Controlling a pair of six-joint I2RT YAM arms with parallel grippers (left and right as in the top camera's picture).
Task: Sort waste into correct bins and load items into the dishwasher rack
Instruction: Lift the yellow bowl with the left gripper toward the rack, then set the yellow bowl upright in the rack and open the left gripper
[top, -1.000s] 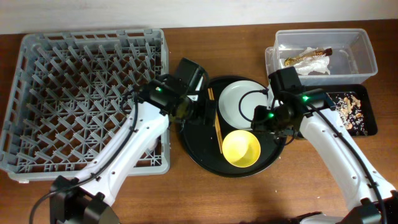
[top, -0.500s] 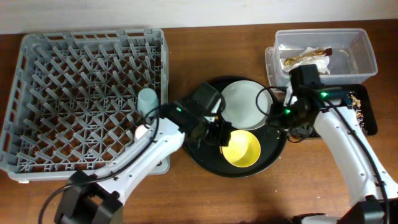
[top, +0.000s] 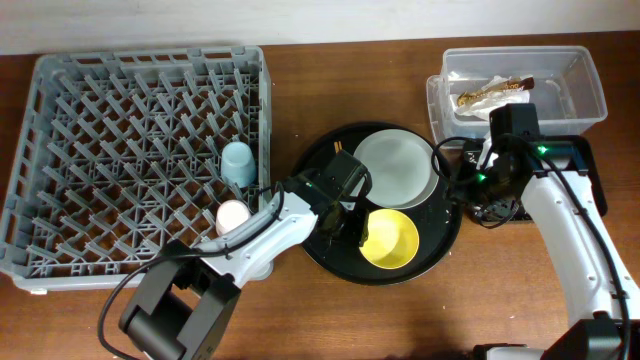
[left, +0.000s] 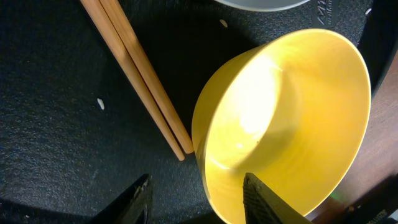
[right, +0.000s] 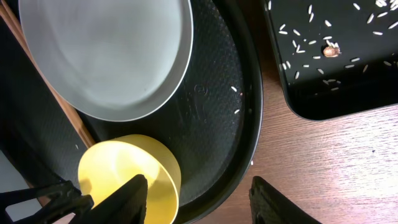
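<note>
Overhead: left fingers (left: 264, 199) have moved astride yellow bowl (top: 392, 240) rim.

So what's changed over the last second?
The left gripper moved down to the yellow bowl, jaws astride its rim; the light-blue cup and pink cup now show in the rack. The right gripper pulled back from the white plate toward the rectangular black tray. Plate, bowl and chopsticks stayed put.

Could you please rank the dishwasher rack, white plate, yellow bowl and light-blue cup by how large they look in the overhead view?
Largest to smallest:
1. dishwasher rack
2. white plate
3. yellow bowl
4. light-blue cup
</note>
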